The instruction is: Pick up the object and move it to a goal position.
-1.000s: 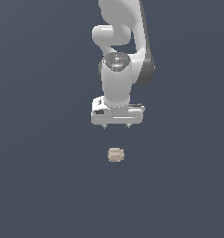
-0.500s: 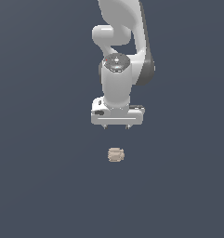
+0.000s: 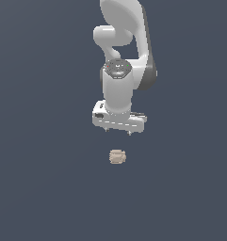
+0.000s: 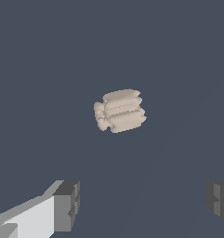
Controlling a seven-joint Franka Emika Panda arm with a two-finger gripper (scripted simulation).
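The object (image 3: 117,156) is a small beige, ribbed, barrel-like piece lying on the dark grey floor. In the wrist view the object (image 4: 119,110) lies on its side, a little way off from the fingers. My white gripper (image 3: 118,132) hangs above the object, apart from it, and points down. Its jaws stand wide open, with nothing between the two grey fingertips (image 4: 67,205).
The white arm (image 3: 124,52) rises behind the gripper toward the exterior view's top. A plain dark grey surface (image 3: 44,179) lies all around.
The wrist has turned, so the gripper's bar now slants slightly down toward the exterior view's right. The object has not moved.
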